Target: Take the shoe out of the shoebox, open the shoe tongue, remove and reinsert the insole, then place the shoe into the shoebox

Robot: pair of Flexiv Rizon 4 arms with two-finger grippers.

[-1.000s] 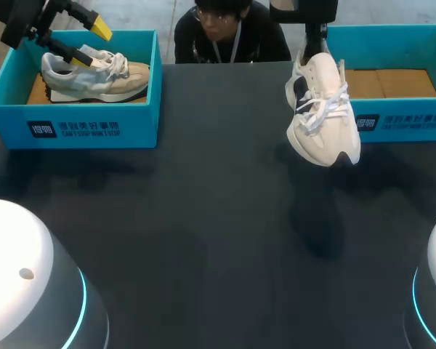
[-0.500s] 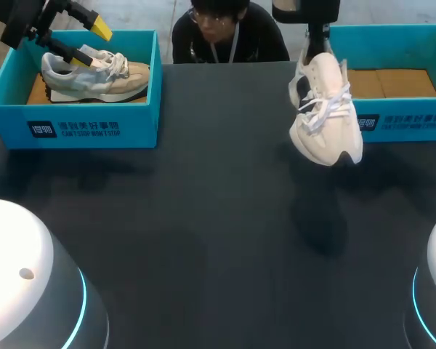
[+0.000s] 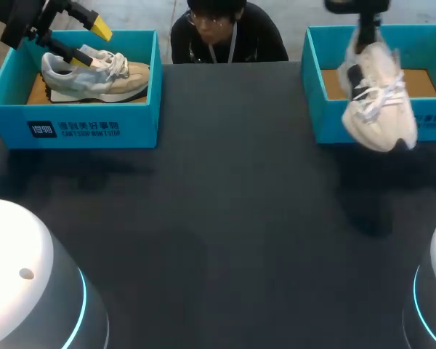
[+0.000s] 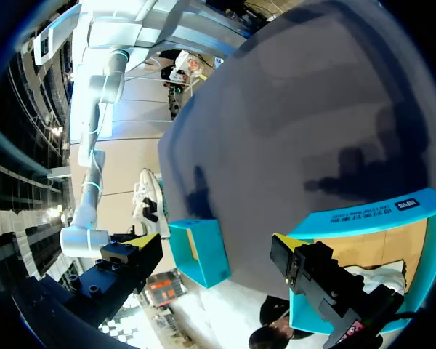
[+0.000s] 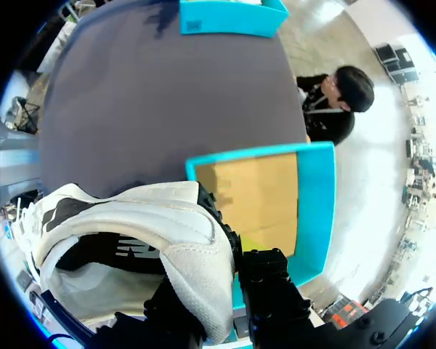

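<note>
A dark, matte table (image 3: 225,218) stretches out under the arms. Two open teal shoeboxes stand directly on it along its far edge, well apart. The left shoebox (image 3: 94,127) sits by the far left corner and the right shoebox (image 3: 327,120) by the far right. A soft shadow lies on the tabletop in front of the right one.

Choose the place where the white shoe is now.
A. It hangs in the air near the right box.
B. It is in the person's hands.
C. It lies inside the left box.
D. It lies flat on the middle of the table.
A: the right jaws hold the white shoe by its heel, toe down and off the table, in front of the right box.
</note>
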